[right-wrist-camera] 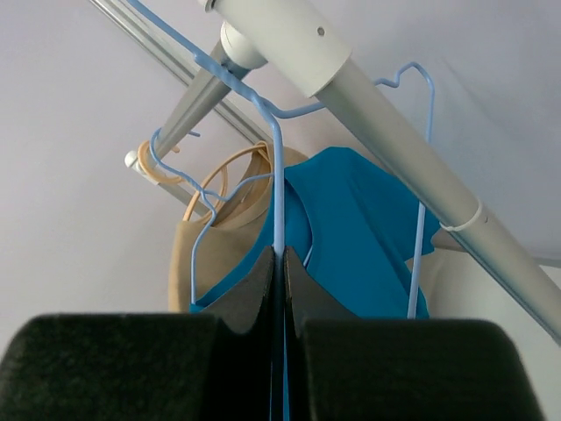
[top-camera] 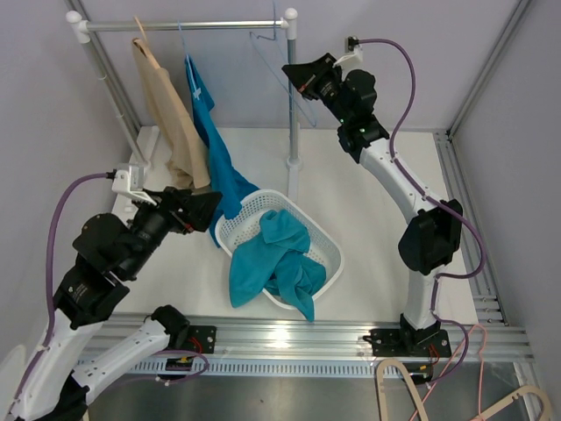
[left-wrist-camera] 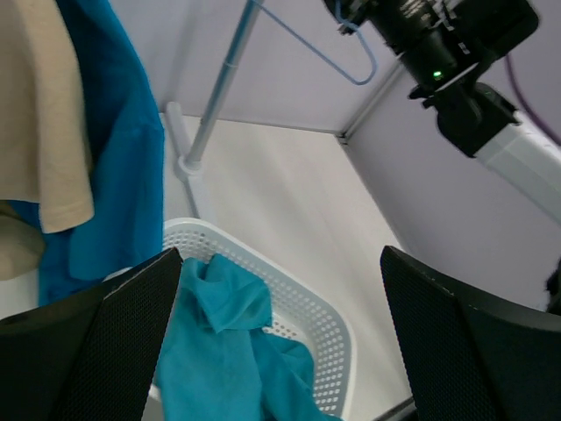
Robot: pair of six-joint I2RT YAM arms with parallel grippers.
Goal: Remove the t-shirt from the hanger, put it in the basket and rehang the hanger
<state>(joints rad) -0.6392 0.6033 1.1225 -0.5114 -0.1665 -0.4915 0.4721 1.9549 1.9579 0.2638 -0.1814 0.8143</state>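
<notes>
Right gripper pinches bare hanger, teal t-shirt in basket

The right gripper point(right-wrist-camera: 279, 263) is up at the rail point(top-camera: 193, 25), its fingers pressed together on the wire of an empty blue hanger point(right-wrist-camera: 277, 175) that hooks over the rail's right end, beside the upright pole point(top-camera: 294, 105). The left gripper point(top-camera: 206, 210) hovers high at the left of the table, fingers spread wide with nothing between them, just beside the basket point(top-camera: 333, 250). A teal t-shirt point(top-camera: 280, 250) lies crumpled in that white basket, part of it spilling over the near rim onto the table. Two more garments hang from the left half of the rail: a beige t-shirt point(top-camera: 171, 123) and, to its right, a blue t-shirt point(top-camera: 210, 140), each on its own hanger. The blue one's hem reaches down close to the left gripper and the basket's far corner
</notes>
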